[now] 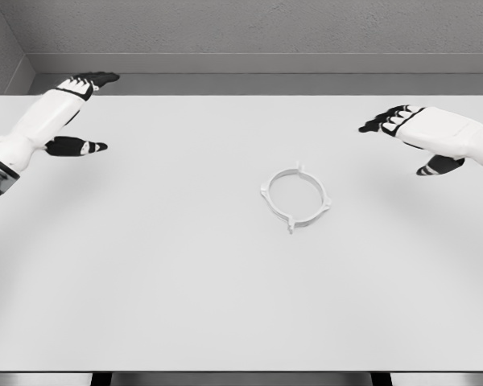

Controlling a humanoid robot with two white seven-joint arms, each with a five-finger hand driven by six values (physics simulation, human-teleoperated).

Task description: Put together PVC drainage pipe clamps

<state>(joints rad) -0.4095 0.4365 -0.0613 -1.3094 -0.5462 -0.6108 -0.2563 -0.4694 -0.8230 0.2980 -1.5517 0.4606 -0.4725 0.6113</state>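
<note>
A white ring-shaped pipe clamp with small lugs around its rim lies flat on the white table, a little right of the middle. My left hand hovers at the far left, fingers spread, thumb held apart below, holding nothing. My right hand hovers at the far right, fingers stretched toward the left, thumb hanging below, also holding nothing. Both hands are well away from the clamp.
The table stops short of a grey back wall at the top. Its front edge runs along the bottom of the picture, with dark legs showing below it.
</note>
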